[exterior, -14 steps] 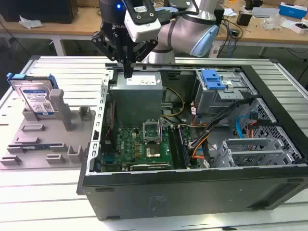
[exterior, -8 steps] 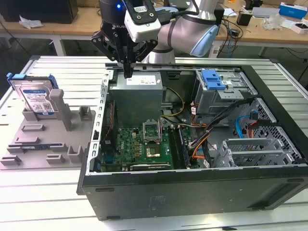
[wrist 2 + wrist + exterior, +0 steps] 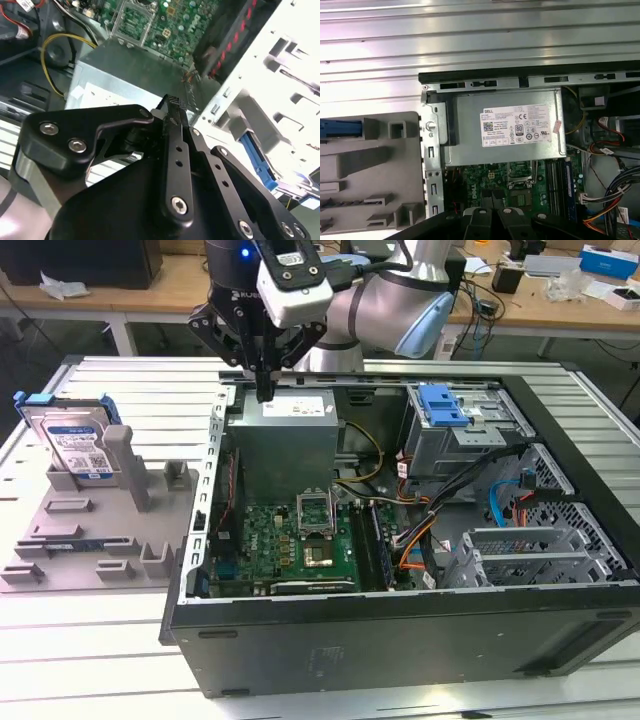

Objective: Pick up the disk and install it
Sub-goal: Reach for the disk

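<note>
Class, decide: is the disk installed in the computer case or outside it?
Outside: the disk stands upright in the grey holder, beside the open computer case.

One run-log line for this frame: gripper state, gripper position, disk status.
gripper: shut, empty | position: above power supply in open case | disk: upright in grey holder, exterior view's left, untouched

a ribbed metal table [image 3: 130, 375] carries a grey fixture [image 3: 70, 540] beside an open computer case [image 3: 400, 640]
</note>
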Controlling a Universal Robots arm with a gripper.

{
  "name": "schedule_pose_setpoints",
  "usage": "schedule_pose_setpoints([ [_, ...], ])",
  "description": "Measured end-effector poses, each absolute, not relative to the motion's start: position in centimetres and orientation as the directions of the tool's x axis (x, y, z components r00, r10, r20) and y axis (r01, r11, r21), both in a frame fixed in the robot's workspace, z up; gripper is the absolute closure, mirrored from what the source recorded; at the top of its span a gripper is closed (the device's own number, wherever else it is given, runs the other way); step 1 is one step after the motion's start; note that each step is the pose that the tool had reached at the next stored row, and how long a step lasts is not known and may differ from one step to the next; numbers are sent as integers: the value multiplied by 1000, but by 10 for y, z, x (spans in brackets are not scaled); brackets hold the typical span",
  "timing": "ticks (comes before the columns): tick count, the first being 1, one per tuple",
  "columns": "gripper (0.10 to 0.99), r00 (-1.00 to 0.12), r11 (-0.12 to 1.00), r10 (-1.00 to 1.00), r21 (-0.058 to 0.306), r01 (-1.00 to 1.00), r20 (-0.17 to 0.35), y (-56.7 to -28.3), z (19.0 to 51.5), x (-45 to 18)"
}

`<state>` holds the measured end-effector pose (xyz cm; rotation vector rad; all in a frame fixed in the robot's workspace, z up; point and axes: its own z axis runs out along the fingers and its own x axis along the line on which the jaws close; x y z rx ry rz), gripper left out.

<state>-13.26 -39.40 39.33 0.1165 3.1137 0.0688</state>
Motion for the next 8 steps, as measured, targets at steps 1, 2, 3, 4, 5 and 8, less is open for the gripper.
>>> schedule_pose_setpoints([
  [1, 980, -997, 996, 75, 45, 74, -23, -389, 393, -141],
  [2, 980, -997, 996, 75, 45, 74, -23, -384, 393, -150],
  [3, 980, -997, 996, 75, 45, 74, -23, -382, 393, -158],
  [4, 980, -997, 996, 75, 45, 74, -23, -379, 393, -167],
  [5, 980, -997, 996, 75, 45, 74, -23, -378, 392, -173],
  [8, 980, -997, 996, 75, 45, 74, -23, -370, 392, -196],
])
